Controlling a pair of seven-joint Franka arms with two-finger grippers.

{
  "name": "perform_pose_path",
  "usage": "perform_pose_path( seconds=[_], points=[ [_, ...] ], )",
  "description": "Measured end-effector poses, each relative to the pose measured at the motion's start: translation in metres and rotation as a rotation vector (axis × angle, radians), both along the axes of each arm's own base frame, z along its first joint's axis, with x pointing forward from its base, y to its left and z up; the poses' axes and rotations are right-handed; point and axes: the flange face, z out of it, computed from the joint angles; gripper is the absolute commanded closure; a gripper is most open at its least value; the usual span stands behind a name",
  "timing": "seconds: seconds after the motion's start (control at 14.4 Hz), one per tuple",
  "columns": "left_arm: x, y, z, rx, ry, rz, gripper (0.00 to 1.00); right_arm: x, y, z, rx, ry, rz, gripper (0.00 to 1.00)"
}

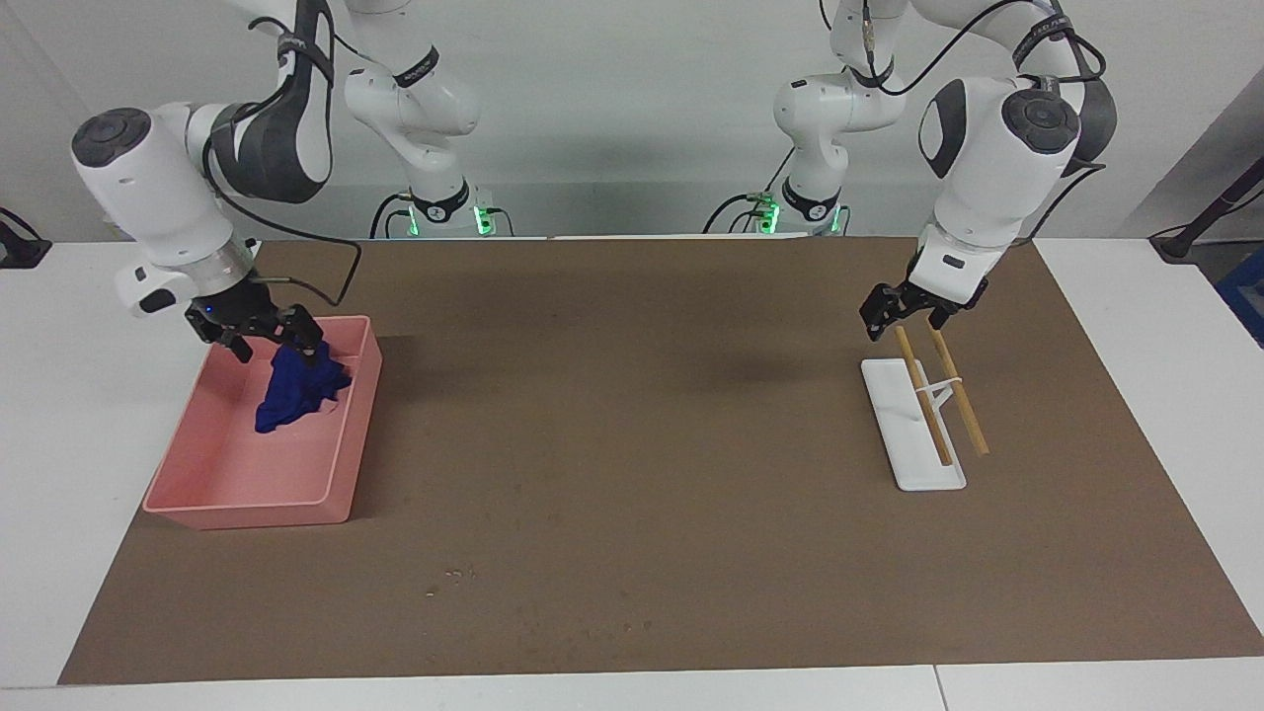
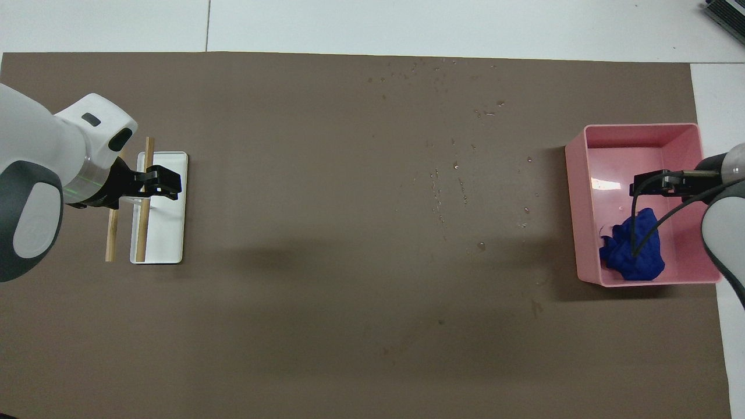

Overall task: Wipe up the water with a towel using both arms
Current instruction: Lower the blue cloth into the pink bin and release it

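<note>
The blue towel [image 1: 292, 393] lies rumpled in the pink tray [image 1: 247, 512], in the half nearer the robots, at the right arm's end of the table. My right gripper [image 1: 275, 348] hangs well above it with fingers spread, clear of the towel. From above, the towel [image 2: 633, 250] sits in the tray [image 2: 573, 221] under the right gripper [image 2: 641, 185]. Water droplets [image 2: 435, 174] speckle the brown mat's middle, farther from the robots [image 1: 454, 573]. My left gripper [image 1: 907, 324] is open over two wooden sticks [image 1: 923, 395], and it also shows from above [image 2: 166, 181].
The two wooden sticks [image 2: 142, 198] rest on a white flat stand [image 2: 169, 233] at the left arm's end of the table. A brown mat [image 1: 632, 415] covers most of the white table. The right arm's black cable loops over the tray.
</note>
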Motion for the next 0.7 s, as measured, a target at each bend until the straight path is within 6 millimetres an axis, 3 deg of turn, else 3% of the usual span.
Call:
perform_pose_path(
  seconds=[0.35, 0.49, 0.7],
  points=[
    [0.002, 0.000, 0.012, -0.002, -0.016, 0.000, 0.00, 0.002, 0.073, 0.092, -0.035, -0.008, -0.005, 0.00],
    [0.003, 0.001, 0.034, -0.004, -0.030, 0.004, 0.00, -0.003, 0.075, 0.127, -0.034, -0.021, -0.018, 0.00],
    [-0.001, 0.005, 0.057, -0.001, -0.030, 0.011, 0.00, -0.013, 0.068, 0.148, -0.035, 0.013, -0.031, 0.00]
  ],
)
